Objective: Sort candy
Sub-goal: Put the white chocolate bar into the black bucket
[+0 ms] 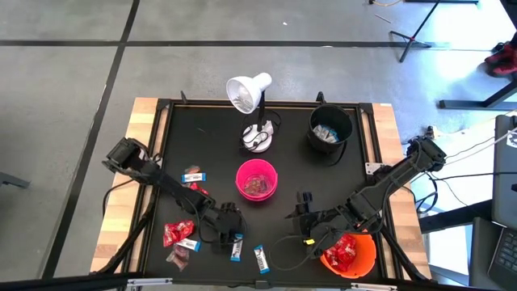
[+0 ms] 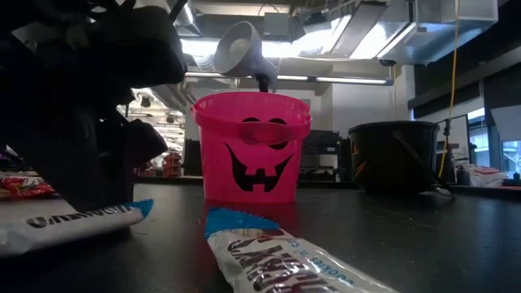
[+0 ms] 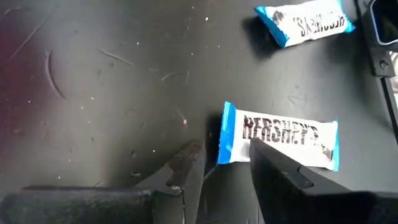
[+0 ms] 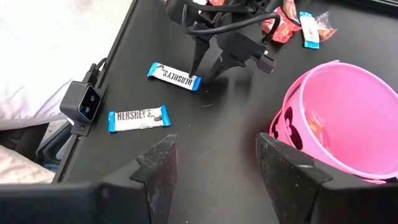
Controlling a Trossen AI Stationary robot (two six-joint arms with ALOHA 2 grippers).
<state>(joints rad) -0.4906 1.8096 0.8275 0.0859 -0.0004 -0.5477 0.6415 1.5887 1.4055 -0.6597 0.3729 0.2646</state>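
Currently the left hand (image 1: 235,239) is low over the black counter (image 1: 210,137), on the near side of the pink bucket (image 1: 257,179). Its fingers (image 3: 186,163) stand partly apart, nothing gripped. One white-and-blue bar (image 3: 278,143) lies flat on the counter at the fingertips: in the left wrist view the blue end of the wrapper sits just ahead of the gap between the fingers, one finger overlapping the bar's edge. Contact cannot be confirmed. In the right wrist view the same hand's tips point down at the end of that bar (image 4: 175,76).

A second white-and-blue bar (image 1: 261,259) lies just beside the first, farther from the bucket. A third (image 1: 194,175) lies left of the bucket. Red packets (image 1: 178,232) cluster left of the left hand.

Right hand (image 1: 304,212) hovers right of the pink bucket, fingers wide, empty. Orange bucket (image 1: 349,254) holds red packets; black bucket (image 1: 330,132) sits beyond, beside the white lamp (image 1: 250,93).
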